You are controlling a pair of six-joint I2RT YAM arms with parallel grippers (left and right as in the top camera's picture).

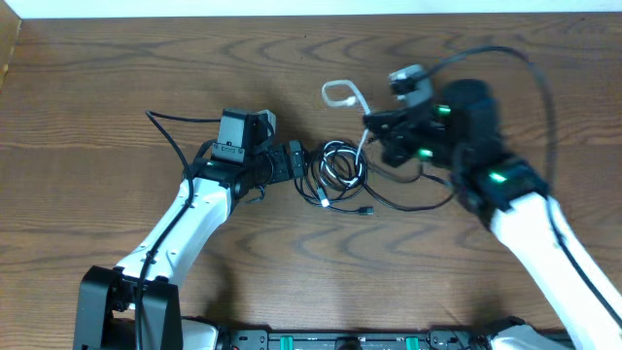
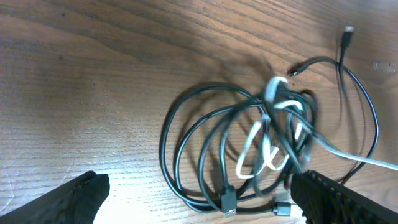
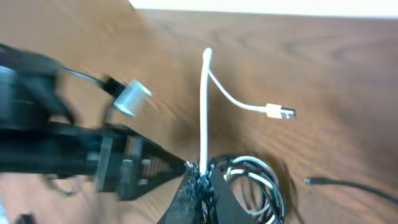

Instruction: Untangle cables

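Right wrist view shows the right fingers (image 3: 200, 180) pressed together on the thin white cable (image 3: 204, 106), well above the heap. The two thin black cables (image 1: 335, 170) lie coiled in that heap near the middle of the brown wooden worktop (image 1: 117, 78), between both arms, and some white loops are mixed inside the coils. The left fingers (image 1: 296, 160) stand wide apart just beside the heap and hold nothing. The step in hand seems to be to draw the white cable out of the black coils. To do it well, I would pull slowly and along the line of the cable, not sideways, so the loops slide open and do not tighten into a knot. It would help if the left fingers close on the black coils and keep them down, otherwise the whole heap may travel with the pull. The held stretch of the white cable has its long axis straight away from the right fingers, toward the far edge of the worktop. Then it bends sharply, and its small silver plug (image 3: 283, 112) points to the right side of this view, hanging free above the wood.
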